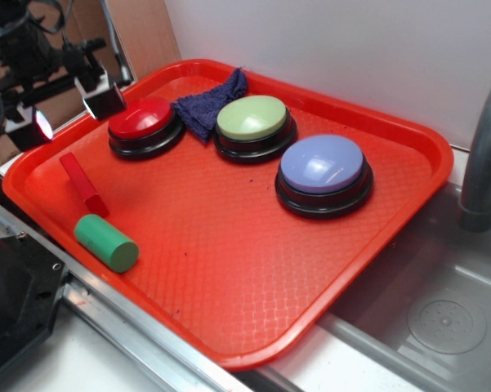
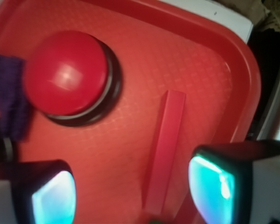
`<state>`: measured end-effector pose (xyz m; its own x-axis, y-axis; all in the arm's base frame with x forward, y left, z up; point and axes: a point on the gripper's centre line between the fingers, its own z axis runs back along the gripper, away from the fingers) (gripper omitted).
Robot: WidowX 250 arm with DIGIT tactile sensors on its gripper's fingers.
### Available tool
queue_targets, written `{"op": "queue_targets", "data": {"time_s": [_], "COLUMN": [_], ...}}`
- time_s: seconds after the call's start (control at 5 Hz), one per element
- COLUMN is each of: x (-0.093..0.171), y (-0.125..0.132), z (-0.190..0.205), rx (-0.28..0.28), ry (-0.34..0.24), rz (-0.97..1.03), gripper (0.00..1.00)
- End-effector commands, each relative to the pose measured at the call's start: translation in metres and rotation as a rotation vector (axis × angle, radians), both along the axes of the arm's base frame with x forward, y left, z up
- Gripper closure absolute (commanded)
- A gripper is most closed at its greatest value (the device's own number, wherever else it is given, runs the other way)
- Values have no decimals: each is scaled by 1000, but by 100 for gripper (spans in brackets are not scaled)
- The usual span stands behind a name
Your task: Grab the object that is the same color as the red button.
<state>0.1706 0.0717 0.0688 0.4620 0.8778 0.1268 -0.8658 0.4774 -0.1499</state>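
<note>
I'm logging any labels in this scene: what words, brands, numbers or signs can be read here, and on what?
None can be read in either view.
The red button, green button and lavender-blue button have plain domes.
The red block, green cylinder, blue cloth and red tray are unmarked.
The gripper shows no lettering.

No text, label, brand, number or sign is readable anywhere.

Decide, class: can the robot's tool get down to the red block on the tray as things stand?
Probably yes. The tool hangs open above the red block, nothing lies on it, and the red button and green cylinder sit clear of its middle.
</note>
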Motion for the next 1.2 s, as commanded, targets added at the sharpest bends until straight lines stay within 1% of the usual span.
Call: {"op": "queue_targets", "data": {"time_s": [0.0, 0.2, 0.4, 0.6, 0.8, 1.0], "x": [-8, -7, -6, -3, 2, 7], "y": [6, 11, 9, 10, 13, 16], "z": [-29, -44, -51, -61, -66, -65], "rx": [47, 71, 92, 94, 119, 117], "ry": [2, 12, 19, 39, 29, 22], "rz": [24, 42, 33, 38, 59, 64], "gripper": [0, 0, 0, 0, 100, 100]}}
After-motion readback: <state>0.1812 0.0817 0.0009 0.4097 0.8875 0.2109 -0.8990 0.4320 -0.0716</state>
